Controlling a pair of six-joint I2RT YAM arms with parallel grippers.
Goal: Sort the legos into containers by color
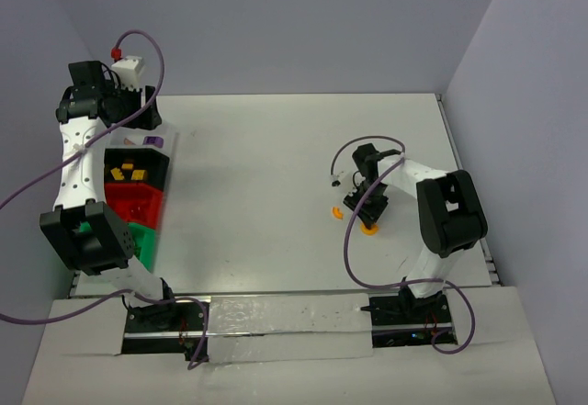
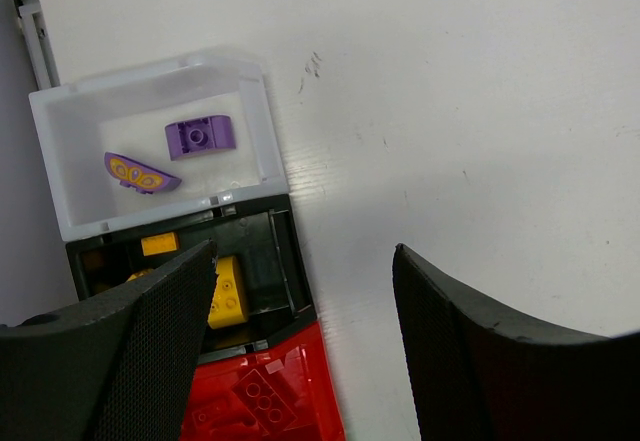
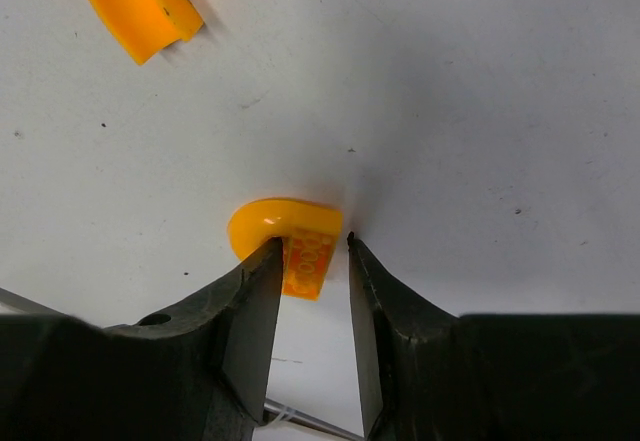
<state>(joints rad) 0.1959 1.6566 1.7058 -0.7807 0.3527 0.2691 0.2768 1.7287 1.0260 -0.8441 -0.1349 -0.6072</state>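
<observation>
Right gripper (image 3: 312, 246) is closing around one orange lego (image 3: 268, 223) on the table (image 3: 480, 111), a second orange lego (image 3: 135, 1) lying near it, while the left gripper (image 2: 302, 256) is hovering open-jawed over four containers (image 1: 158, 205), the white container (image 2: 50, 161) holding two purple legos (image 2: 200, 136).

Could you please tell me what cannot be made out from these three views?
- Green plastic bin: top view, left arm covers most; contents unseen.
- Black plastic bin: left wrist view, left tool hides its near part.
- Curved orange lego piece: right wrist view, right tool flanks it; grip uncertain.
- Second orange curved piece: same view, cut off by top edge.
</observation>
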